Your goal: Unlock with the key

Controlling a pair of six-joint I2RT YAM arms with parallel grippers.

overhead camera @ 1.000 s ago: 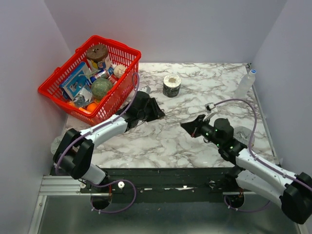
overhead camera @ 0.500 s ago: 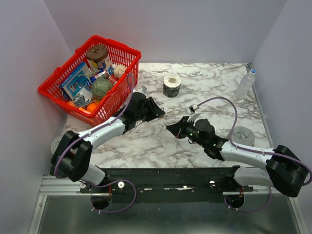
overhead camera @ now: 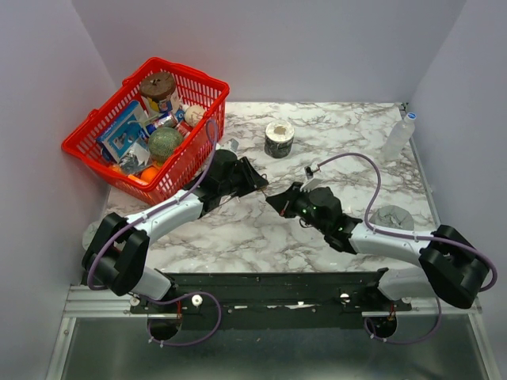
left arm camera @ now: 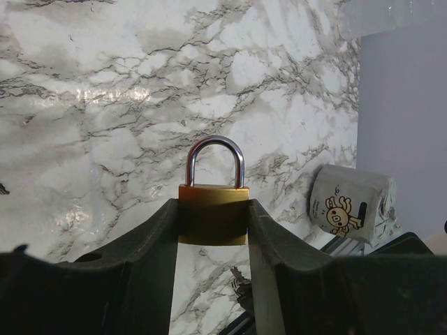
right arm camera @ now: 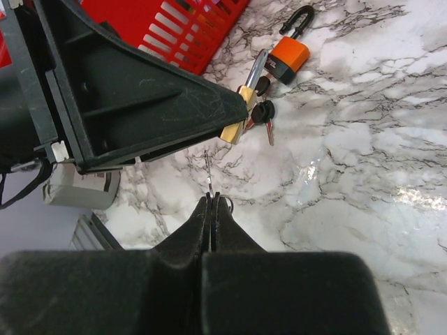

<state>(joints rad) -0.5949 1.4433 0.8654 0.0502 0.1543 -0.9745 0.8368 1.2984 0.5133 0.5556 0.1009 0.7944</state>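
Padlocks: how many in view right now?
2. A brass padlock is clamped in the left gripper; an orange-and-black padlock lies on the marble table near the red basket. Others could be hidden in the basket.

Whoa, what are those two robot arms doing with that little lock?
The left gripper is holding a small brass padlock with a silvery shackle. The right gripper is pinched shut on a tiny key with a thin silvery blade, pointing it toward the bottom of that padlock. The key is close but not in the lock yet. An orange-and-black padlock lies on the marble table nearby, with nothing holding it.
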